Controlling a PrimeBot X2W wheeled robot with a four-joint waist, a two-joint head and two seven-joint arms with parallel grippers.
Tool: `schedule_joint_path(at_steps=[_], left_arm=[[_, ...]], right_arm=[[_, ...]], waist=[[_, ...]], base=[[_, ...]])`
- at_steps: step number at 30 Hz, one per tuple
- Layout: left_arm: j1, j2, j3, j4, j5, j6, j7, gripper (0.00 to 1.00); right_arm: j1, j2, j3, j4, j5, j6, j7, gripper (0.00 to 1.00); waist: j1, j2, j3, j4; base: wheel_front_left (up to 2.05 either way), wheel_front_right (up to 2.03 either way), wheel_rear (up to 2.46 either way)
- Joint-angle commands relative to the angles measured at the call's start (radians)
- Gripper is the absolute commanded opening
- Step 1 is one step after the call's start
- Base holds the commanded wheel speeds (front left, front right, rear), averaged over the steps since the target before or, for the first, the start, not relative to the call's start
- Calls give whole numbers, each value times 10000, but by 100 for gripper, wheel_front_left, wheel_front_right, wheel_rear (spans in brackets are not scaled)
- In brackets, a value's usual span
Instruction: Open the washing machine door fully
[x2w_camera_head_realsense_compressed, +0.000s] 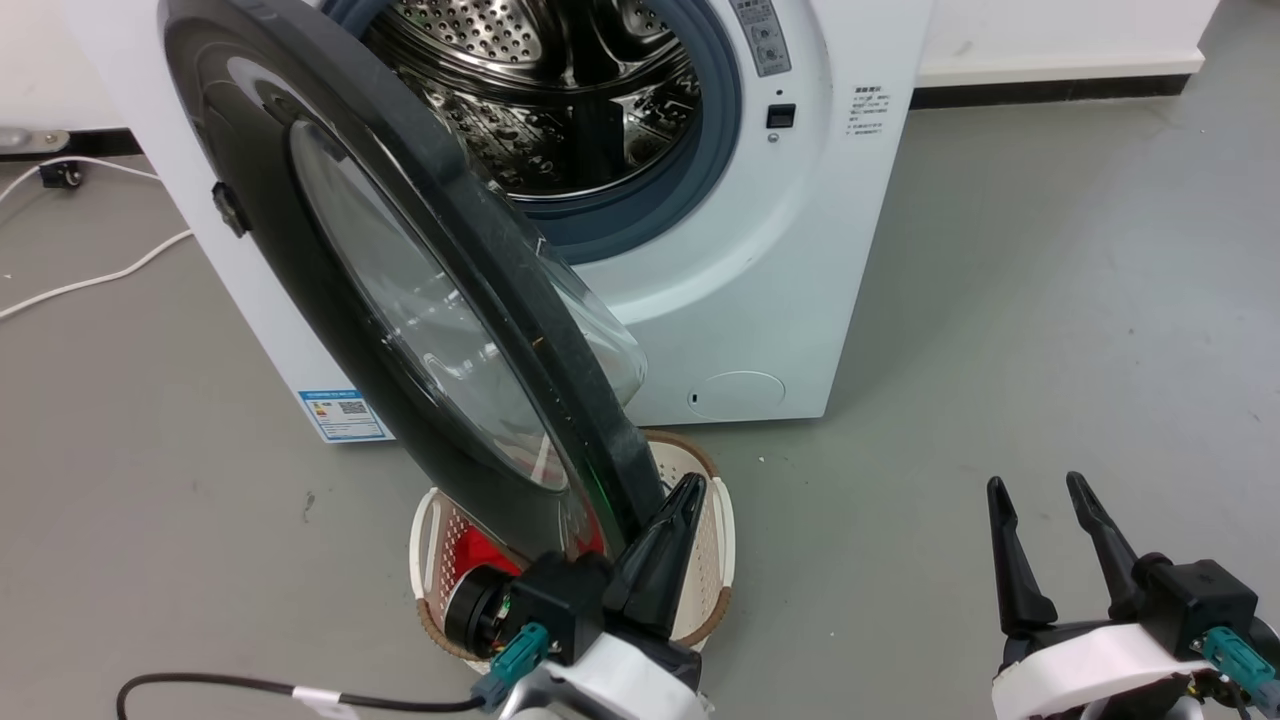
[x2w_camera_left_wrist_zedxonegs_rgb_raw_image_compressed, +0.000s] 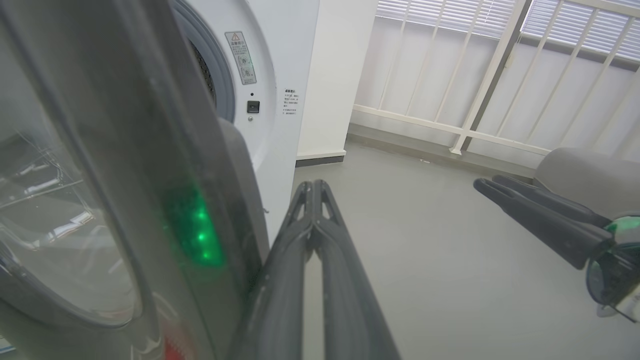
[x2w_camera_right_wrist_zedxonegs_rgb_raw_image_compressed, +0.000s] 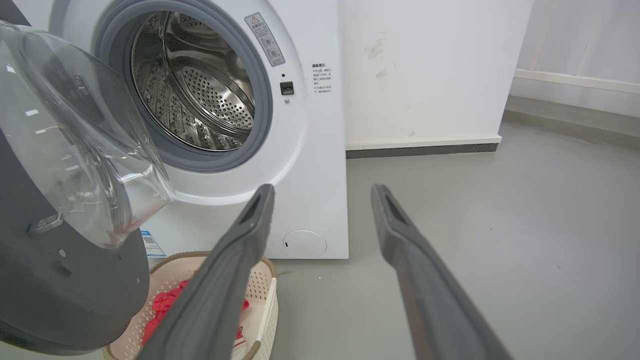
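Washing machine door (x2w_camera_head_realsense_compressed: 400, 300) is standing swung out from the front of the one washing machine (x2w_camera_head_realsense_compressed: 760, 280), hinged on the machine's left side and turned nearly edge-on to the head camera. It is showing as a single glossy black disc with one clear glass bowl bulging from its middle toward the drum opening. The perforated steel drum and its grey-blue ring are lying exposed in the machine's front. A green glow is reflecting on the door's dark rim (x2w_camera_left_wrist_zedxonegs_rgb_raw_image_compressed: 125, 175) in the left wrist view.

Two grippers are showing in front of the machine, each with two dark fingers. The left gripper (x2w_camera_head_realsense_compressed: 688, 500) is holding its fingers pressed together on nothing, just beside the door's free edge on the side facing the machine; whether they are touching the rim I cannot tell. The right gripper (x2w_camera_head_realsense_compressed: 1038, 495) is hovering well apart from the door with its fingers spread wide.

One white laundry basket (x2w_camera_head_realsense_compressed: 722, 540) with a brown rim is sitting on the floor before the machine, under the door's free edge, with red cloth (x2w_camera_right_wrist_zedxonegs_rgb_raw_image_compressed: 165, 302) inside. Grey floor (x2w_camera_head_realsense_compressed: 1000, 300) is stretching out on the machine's right side, and one white cable (x2w_camera_head_realsense_compressed: 100, 280) is trailing on its left.
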Motion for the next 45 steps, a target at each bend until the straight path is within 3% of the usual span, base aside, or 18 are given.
schedule_joint_path(at_steps=[1,25,38,45], left_arm=[[69,398,479,-63,-42,333,-14,0],[2209,1035,468,-2549,49,1629,600,0],[2561,1191,887,-2858,-58,2066,426,0],[2650,1432,1568,-2781,-315,2212,234,0]], right_arm=[[97,33,-2,-24,13,-7,36,100],[506,30,-138,-247,-1,-7,224,100],[482,29,-380,-486,-101,-7,235,100],[311,27,-332,-615,-167,-7,336,100]], waist=[[0,0,-59,80],[0,0,-360,1625],[0,0,-220,2965],[0,0,-74,3586]], base=[[0,0,0],[0,0,0],[0,0,0],[0,0,0]])
